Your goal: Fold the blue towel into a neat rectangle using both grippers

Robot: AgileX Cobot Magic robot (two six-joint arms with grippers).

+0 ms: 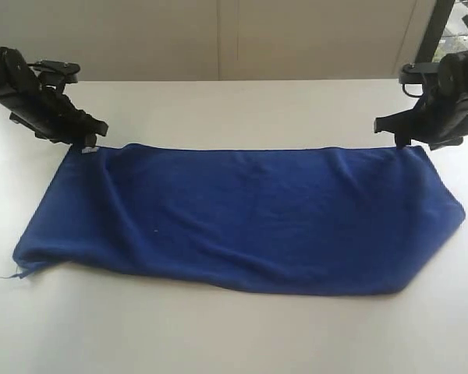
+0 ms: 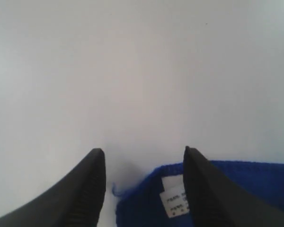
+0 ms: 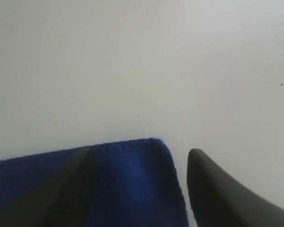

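- Exterior view: the blue towel [image 1: 242,218] lies flat on the white bench [image 1: 234,335] as one long strip. Its far edge runs straight from one arm to the other.
- It looks soft, fluffy and light. I think it would flop and sag when lifted, so it needs a hold at two corners at once.
- The near edge is wavy and the right end slants, so it is not a neat rectangle yet.
- The left gripper [image 1: 92,140] leans down low at the far left corner. The right gripper [image 1: 402,139] leans down low at the far right corner. Both tips sit right at the cloth.
- Left wrist view: the left gripper [image 2: 143,151] has its jaws wide apart. A corner of the blue towel [image 2: 255,184], with a small white label [image 2: 173,201], lies flat between them, close to one finger. Nothing is pinched.
- Right wrist view: the right gripper [image 3: 141,150] has its jaws wide apart too. The other corner of the blue towel [image 3: 132,189] lies between them, close to one finger, with bare bench [image 3: 132,56] next to the other finger. Nothing is pinched here either.
- The best places to grab look like these two corners. The edge there is thin enough to fit between the narrow fingers, and the fuzzy cloth should not slip much.
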